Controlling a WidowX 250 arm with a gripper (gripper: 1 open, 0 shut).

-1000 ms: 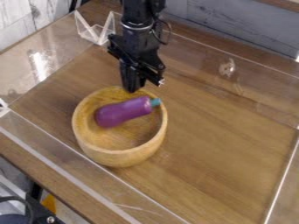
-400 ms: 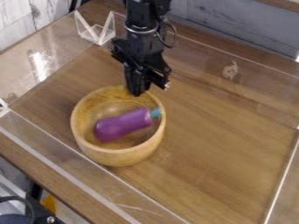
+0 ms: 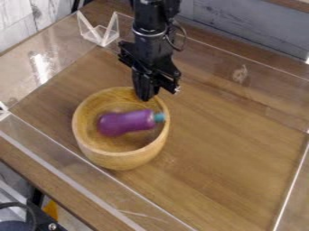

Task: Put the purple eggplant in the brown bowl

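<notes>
Bowl [image 3: 122,155] first: round, thick-walled light brown wood, and yep, the eggplant [image 3: 129,122] is inside it, glossy purple, rounded, teal cap toward the bowl's right side in the camera view. Tabletop [image 3: 218,144] under the bowl is smooth tan wood. Black robot gripper [image 3: 144,94] hangs at the bowl's far rim, fingers pressed together. Small clear stand [image 3: 100,30] sits beyond the bowl.

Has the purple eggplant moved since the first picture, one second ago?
Yes. The purple eggplant has moved slightly toward the bottom of the picture, farther from the grey wall behind the table.
</notes>
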